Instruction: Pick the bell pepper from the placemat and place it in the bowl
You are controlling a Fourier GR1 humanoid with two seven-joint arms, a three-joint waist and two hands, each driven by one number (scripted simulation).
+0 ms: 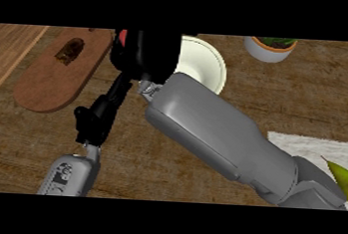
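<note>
I read the light as even and soft across the wooden worktop (203, 175), with no strong source from any side. The grey right forearm (220, 136) is less bright than the cream bowl: its upper face shows a pale sheen, and its lower flank falls to darker grey. Just left of that forearm, the black right hand (147, 53) is so dark I can make out no detail in it. Above the forearm, the cream bowl (209, 66) looks softly shaded. I see faint shadow under the forearm only.
</note>
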